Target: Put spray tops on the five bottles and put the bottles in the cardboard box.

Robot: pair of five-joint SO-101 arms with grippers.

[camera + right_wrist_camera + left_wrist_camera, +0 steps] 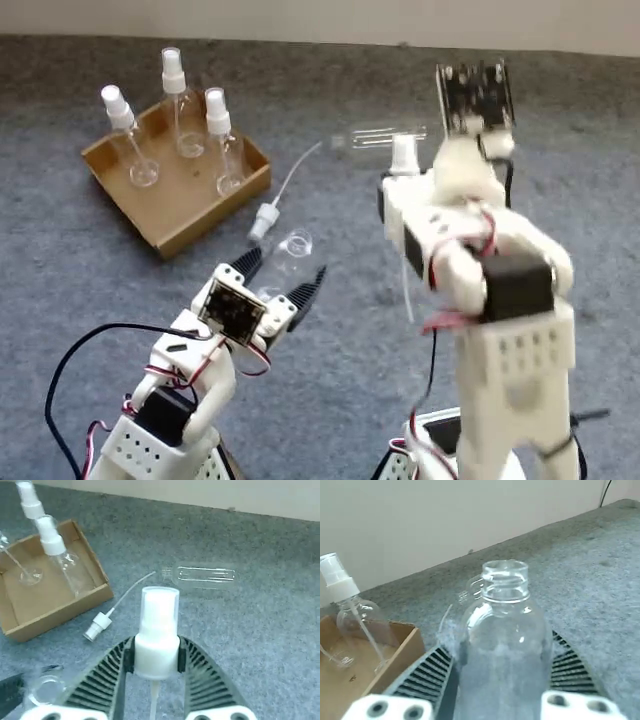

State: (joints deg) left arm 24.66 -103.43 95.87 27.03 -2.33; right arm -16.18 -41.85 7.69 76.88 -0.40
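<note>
Nearest the surface's near edge, the left gripper (285, 266) has its fingers closed on the open bottle (502, 645), which stands upright with its neck bare. To the right and a little farther off, the right gripper (156, 655) pinches a spray top (157, 630) by its collar, its dip tube (154, 700) hanging straight down. Both long axes are vertical, but the tube hangs well to the side of the neck, so the right arm looks to have the travelling to do. Beyond the open bottle, a loose spray top (265, 220) lies flat on the surface, and a lying bottle (388, 135) rests farther back. At the far left, the cardboard box (215, 213) holds three capped bottles (178, 105).
</note>
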